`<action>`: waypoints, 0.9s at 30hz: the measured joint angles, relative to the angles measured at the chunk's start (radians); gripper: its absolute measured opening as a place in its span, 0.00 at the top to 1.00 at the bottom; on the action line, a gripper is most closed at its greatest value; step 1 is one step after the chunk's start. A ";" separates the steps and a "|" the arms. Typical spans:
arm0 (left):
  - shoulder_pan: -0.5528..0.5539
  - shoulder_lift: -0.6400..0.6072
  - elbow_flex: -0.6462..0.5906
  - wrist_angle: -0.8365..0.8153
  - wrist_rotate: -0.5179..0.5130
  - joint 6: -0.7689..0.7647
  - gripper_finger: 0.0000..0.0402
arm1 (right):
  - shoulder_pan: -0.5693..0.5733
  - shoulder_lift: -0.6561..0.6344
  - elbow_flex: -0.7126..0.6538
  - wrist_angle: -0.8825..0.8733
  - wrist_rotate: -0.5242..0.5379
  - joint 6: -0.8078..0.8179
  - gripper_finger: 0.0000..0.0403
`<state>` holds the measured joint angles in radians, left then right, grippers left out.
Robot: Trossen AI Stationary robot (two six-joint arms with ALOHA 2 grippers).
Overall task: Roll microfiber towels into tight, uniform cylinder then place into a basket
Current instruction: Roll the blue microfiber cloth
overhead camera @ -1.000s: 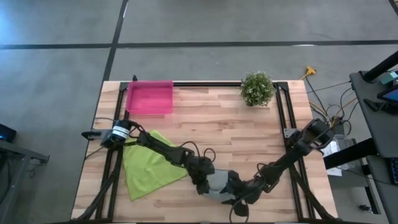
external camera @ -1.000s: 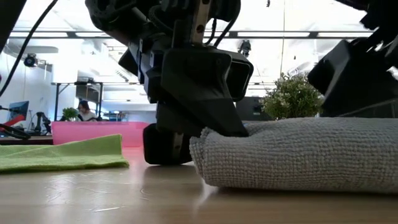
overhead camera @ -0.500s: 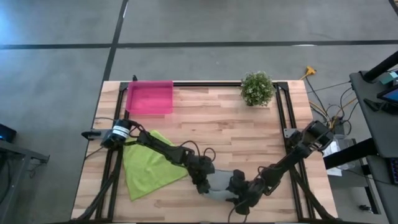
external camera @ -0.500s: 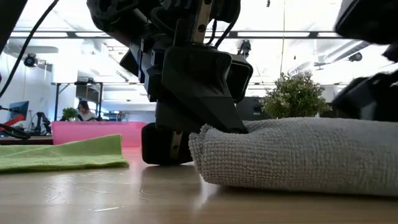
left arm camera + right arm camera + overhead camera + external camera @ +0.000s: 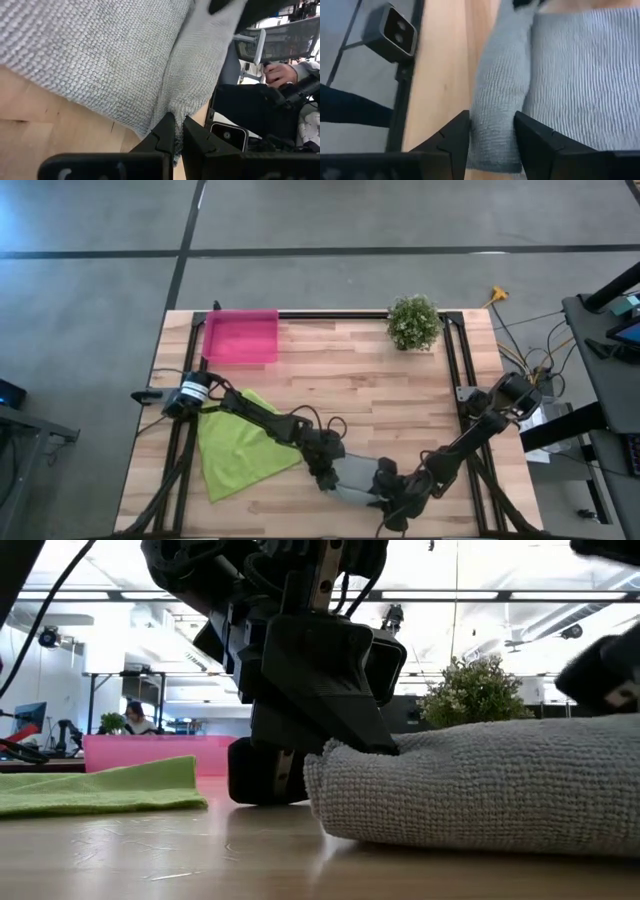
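The grey towel (image 5: 355, 477) lies bunched in a thick fold on the table near its front edge, and it also shows in the low view (image 5: 480, 790). My left gripper (image 5: 325, 470) is shut on its left end. My right gripper (image 5: 393, 498) is part open around its right near end. The lime green towel (image 5: 235, 445) lies flat on the table's left part, under my left arm. The pink tray (image 5: 240, 335) stands at the far left. My left gripper pinches a thin fold at the grey towel's left end (image 5: 175, 107) between its two fingers, which stand almost together. It comes slanting down from the table's left (image 5: 330, 745). The towel rests on the table. My right gripper has a thick rolled fold of the grey towel (image 5: 495, 100) between its two fingers (image 5: 452, 137), which stand wide apart with the cloth filling the gap. It comes from the table's right near side. The towel lies on the wood.
A small green potted plant (image 5: 413, 320) stands at the far right. The table's front edge runs close to the grey towel. Bare wood lies in the middle of the table between the towels and the plant (image 5: 380, 390).
My right gripper has shifted a little toward the table's right and near edge at the grey towel's end, and shows smaller at the right of the low view. The grey towel stays on the table.
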<state>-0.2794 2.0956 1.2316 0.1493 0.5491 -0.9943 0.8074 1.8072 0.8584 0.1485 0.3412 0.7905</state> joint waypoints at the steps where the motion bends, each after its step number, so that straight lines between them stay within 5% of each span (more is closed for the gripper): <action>1: 0.000 0.000 0.000 0.000 0.000 0.000 1.00 | 0.000 -0.004 0.010 -0.014 0.000 -0.012 0.65; 10: 0.005 0.000 0.000 0.001 -0.003 -0.019 1.00 | 0.000 -0.007 0.106 -0.170 0.033 -0.133 0.63; 27: 0.017 0.002 0.000 0.007 -0.007 -0.072 1.00 | 0.000 0.095 0.116 -0.088 0.055 -0.082 0.55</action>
<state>-0.2627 2.0975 1.2312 0.1561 0.5422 -1.0664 0.8070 1.9017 0.9745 0.0602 0.3962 0.7085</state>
